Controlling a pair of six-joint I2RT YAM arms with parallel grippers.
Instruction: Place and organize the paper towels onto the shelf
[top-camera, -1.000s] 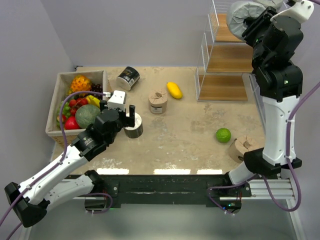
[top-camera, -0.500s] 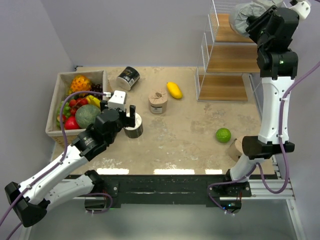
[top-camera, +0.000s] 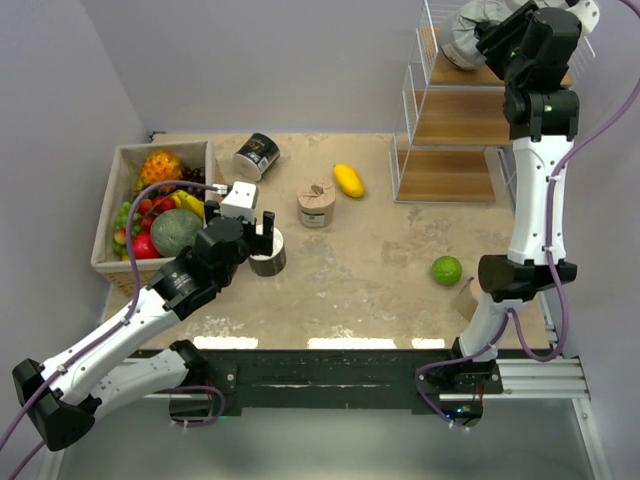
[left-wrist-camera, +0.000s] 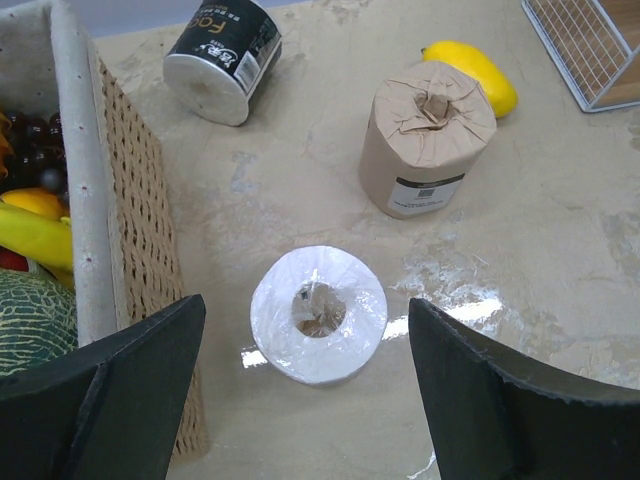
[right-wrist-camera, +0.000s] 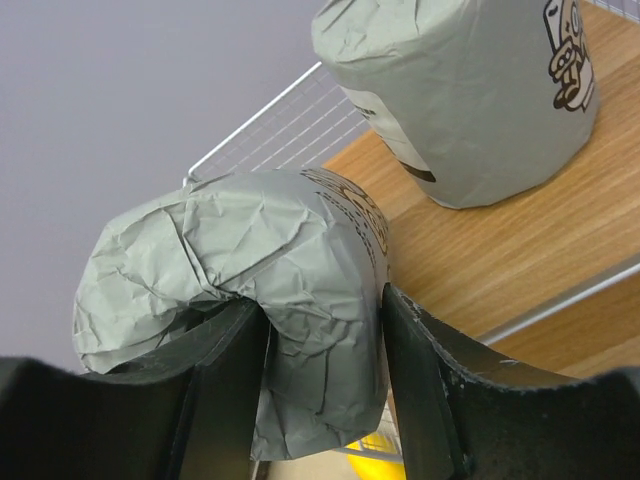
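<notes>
My right gripper (right-wrist-camera: 322, 300) is raised to the top tier of the shelf (top-camera: 455, 118), both fingers pressed against a crumpled grey paper towel roll (right-wrist-camera: 250, 250). A second grey roll (right-wrist-camera: 470, 90) stands on that wooden board (right-wrist-camera: 530, 250) just behind it. My left gripper (left-wrist-camera: 305, 303) hangs open above an upright black roll (left-wrist-camera: 340, 340) with its white end up, one finger on each side and not touching. A tan roll (top-camera: 316, 204) stands mid-table, and another black roll (top-camera: 256, 156) lies on its side at the back. One more tan roll (top-camera: 468, 297) lies beside the right arm's base.
A woven box of fruit (top-camera: 112, 262) sits close to the left of my left gripper. A yellow fruit (top-camera: 348, 180) lies near the shelf's foot and a green fruit (top-camera: 446, 270) at front right. The two lower shelf boards hold nothing.
The right arm has carried the grey roll down and back, in over the top shelf board. The left arm has barely shifted.
</notes>
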